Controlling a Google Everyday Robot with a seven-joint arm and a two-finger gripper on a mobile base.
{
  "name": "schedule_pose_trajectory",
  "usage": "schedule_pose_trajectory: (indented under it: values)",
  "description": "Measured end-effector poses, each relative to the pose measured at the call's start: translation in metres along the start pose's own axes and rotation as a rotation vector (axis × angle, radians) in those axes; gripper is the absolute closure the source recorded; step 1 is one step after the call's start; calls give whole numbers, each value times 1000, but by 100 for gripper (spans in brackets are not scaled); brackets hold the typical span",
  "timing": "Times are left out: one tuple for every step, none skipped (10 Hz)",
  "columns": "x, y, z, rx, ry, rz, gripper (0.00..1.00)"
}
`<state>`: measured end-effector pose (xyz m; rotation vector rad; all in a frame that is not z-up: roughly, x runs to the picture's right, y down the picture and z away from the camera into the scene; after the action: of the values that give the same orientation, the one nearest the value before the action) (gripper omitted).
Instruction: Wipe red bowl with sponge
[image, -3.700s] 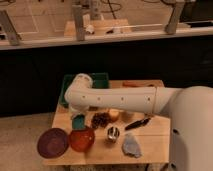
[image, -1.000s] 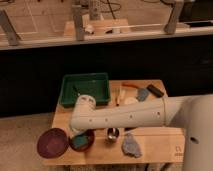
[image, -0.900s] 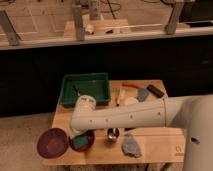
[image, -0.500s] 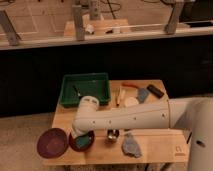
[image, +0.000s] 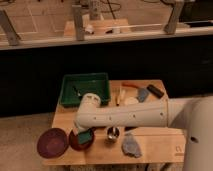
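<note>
Arm reaches across the worktop (image: 150, 145) from the right, elbow bent down over the front-left corner. Gripper (image: 82, 134) is down at the red bowl (image: 75, 144), mostly hidden by the white forearm; it's fully closed, and the sponge (image: 84, 136) sits right under it inside the bowl, so it looks clamped on the sponge. Can't see the finger contact itself.

Red bowl sits near the front edge, just beside the dark purple bowl (image: 52, 142) on its left. Small metal cup (image: 113, 133) is close on its right, grey-blue cloth (image: 131, 146) further right. Green tray (image: 85, 88) is behind.

Handling, my read:
- Sponge: light, soft, compresses. Pinch across the narrow sides, mid-body, so the flat face stays down on the bowl.
- Bowl: glossy, stiff, shallow, light. Nothing holds it, so it likely slides or tips if pressed hard near the rim.
- Keep pressure light and centred, short strokes.
- Risk: shoving the bowl into the purple one or knocking the metal cup with the wrist.

Judging by the pose, wiping is under way or about to start.
</note>
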<state>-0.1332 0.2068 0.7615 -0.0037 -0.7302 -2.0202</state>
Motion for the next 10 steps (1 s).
schedule_pose_trajectory:
  values:
    - [4, 0, 3, 5, 1, -10, 100]
    - [7, -3, 6, 10, 3, -26, 100]
    - [11, -10, 9, 20, 3, -46, 100]
    - [16, -20, 12, 28, 4, -69, 100]
    - [17, -29, 13, 37, 6, -89, 100]
    - [18, -37, 11, 42, 10, -105, 100]
    - [17, -43, 7, 44, 15, -115, 100]
    - [13, -46, 1, 42, 18, -115, 100]
    - [8, -49, -6, 37, 19, -109, 100]
    - [4, -51, -10, 33, 18, -103, 100]
